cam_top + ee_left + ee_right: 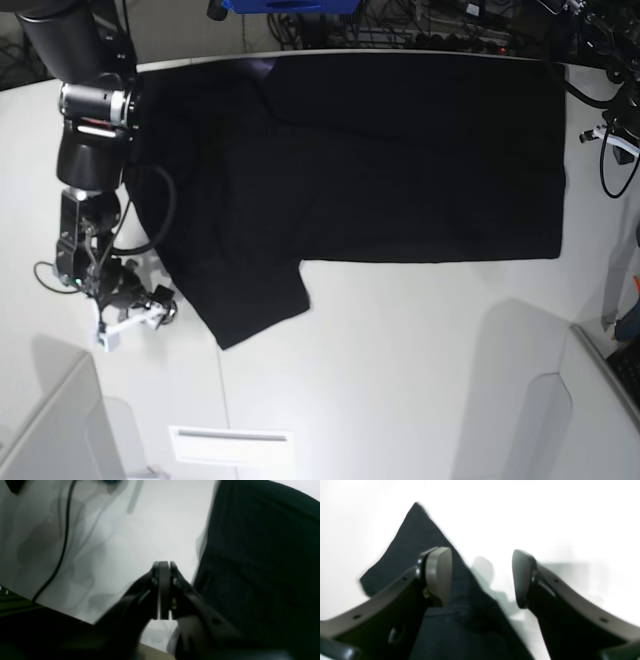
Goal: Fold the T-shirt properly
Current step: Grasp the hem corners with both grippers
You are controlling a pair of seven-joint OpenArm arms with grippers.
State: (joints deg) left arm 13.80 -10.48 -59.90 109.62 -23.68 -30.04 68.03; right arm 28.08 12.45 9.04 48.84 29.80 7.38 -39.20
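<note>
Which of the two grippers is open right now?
The right gripper: its jaws stand wide apart over the T-shirt's sleeve. The left gripper is shut, beside the cloth.

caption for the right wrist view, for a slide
Right hand open, fingers spread over the sleeve edge of the black T-shirt lying on the white table.

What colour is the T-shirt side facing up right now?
Plain black, with no print visible on the T-shirt; the base view shows it best.
</note>
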